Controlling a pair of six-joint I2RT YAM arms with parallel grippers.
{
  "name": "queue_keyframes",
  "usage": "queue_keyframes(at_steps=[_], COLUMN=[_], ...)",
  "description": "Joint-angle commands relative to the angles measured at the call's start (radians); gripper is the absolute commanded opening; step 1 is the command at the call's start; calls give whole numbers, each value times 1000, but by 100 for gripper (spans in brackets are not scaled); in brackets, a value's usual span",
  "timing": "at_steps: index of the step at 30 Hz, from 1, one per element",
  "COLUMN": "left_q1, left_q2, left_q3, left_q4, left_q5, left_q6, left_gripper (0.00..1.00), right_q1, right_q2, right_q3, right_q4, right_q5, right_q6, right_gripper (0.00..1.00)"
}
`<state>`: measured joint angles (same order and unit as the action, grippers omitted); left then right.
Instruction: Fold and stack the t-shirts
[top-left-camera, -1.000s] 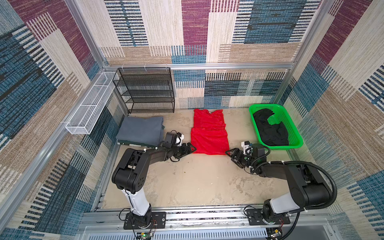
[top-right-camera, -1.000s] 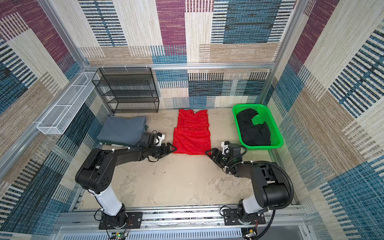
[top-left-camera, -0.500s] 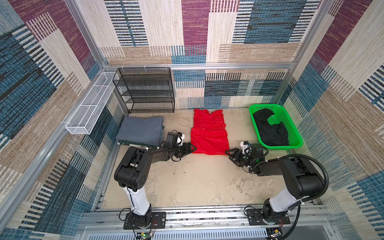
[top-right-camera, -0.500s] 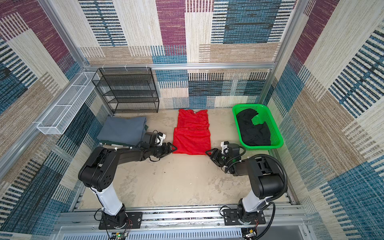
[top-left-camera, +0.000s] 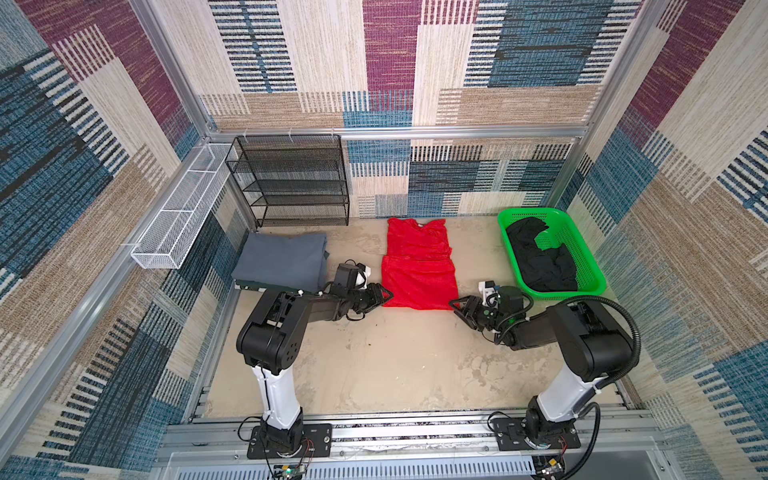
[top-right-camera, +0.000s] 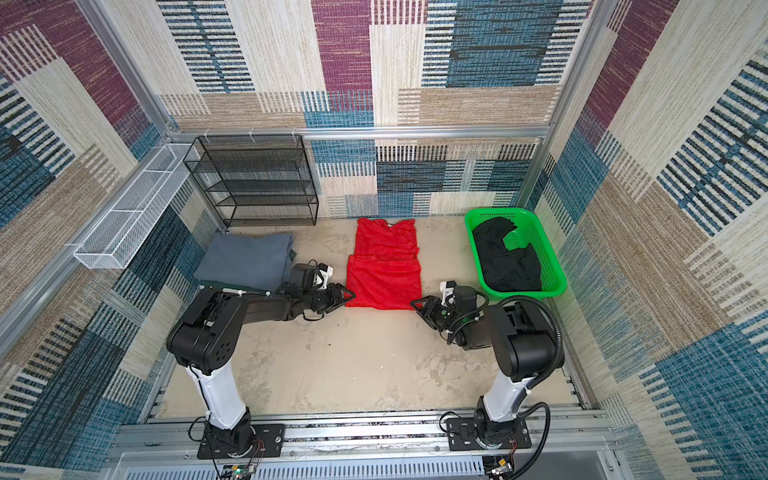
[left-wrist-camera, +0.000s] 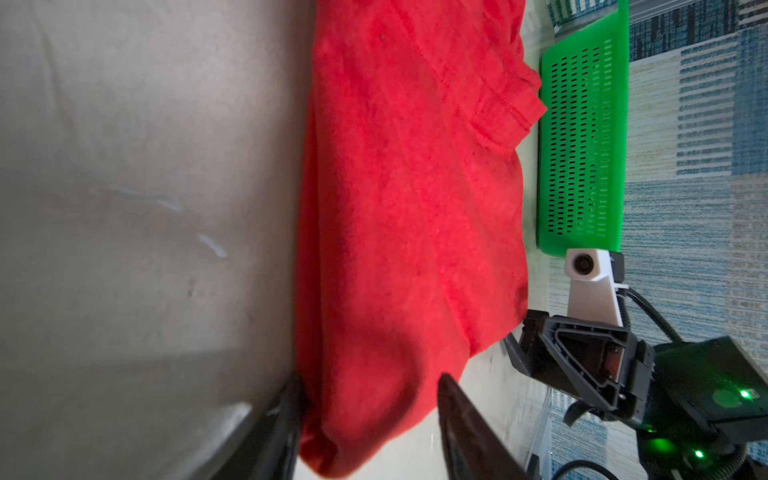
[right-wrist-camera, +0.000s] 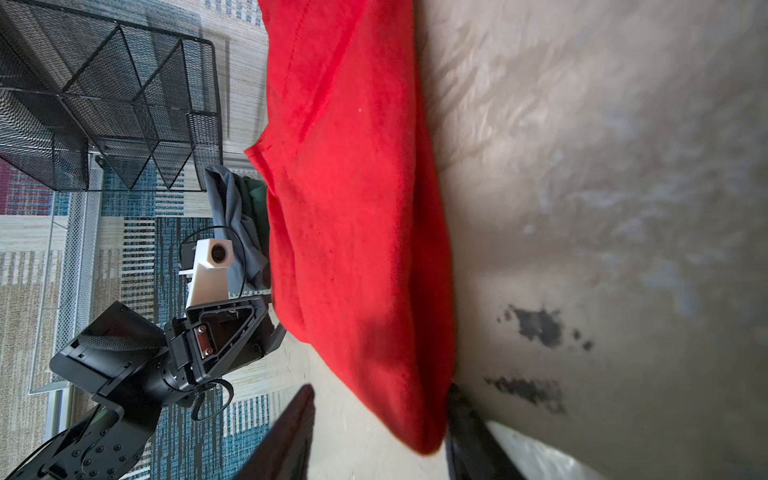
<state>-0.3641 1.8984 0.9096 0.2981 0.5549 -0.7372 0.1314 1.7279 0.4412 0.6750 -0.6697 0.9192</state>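
red t-shirt (top-left-camera: 417, 270), flat on counter (top-left-camera: 395, 357): near corners sit inside left tool (top-left-camera: 387, 296) and right tool (top-left-camera: 456, 306), both spread, cloth unpinched. grey t-shirt (top-left-camera: 282, 259) behind left tool; black t-shirt (top-left-camera: 540, 262), in basket (top-left-camera: 557, 294), behind right tool.

Shirts: 3. Red shirt (top-left-camera: 419, 270), grey shirt (top-left-camera: 282, 259), black shirt (top-left-camera: 540, 262). Dark green cloth (top-left-camera: 253, 286) under grey shirt: 1, kind unclear. Grippers: 2. Left gripper (top-left-camera: 386, 296), right gripper (top-left-camera: 455, 305). Basket (top-left-camera: 552, 294): 1. Mesh rack (top-left-camera: 291, 178): 1. Wire tray (top-left-camera: 178, 220): 1.
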Motion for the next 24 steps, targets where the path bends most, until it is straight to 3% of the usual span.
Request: queue_keyframes(at_steps=[1, 5, 9, 10, 11, 24], left_q1=[0, 1, 1, 1, 1, 1], left_q2=[18, 30, 49, 56, 61, 6], left_q3=[6, 27, 62, 75, 89, 137], left_q4=[-94, -112, -141, -154, -170, -243], left_q5=[-32, -30, -24, -17, -15, 53], left_q6=[-16, -6, 16, 24, 34, 93], left_gripper=[39, 18, 11, 4, 0, 0], right_q1=[1, 1, 1, 1, 1, 0], right_q2=[15, 15, 21, 22, 22, -46], right_q3=[5, 14, 30, 34, 37, 37], right_q4=[-50, -66, -83, -89, -94, -123], right_q5=[20, 36, 36, 38, 38, -3], right_q6=[18, 7, -14, -18, -21, -51], right_gripper=[37, 17, 3, 0, 0, 0])
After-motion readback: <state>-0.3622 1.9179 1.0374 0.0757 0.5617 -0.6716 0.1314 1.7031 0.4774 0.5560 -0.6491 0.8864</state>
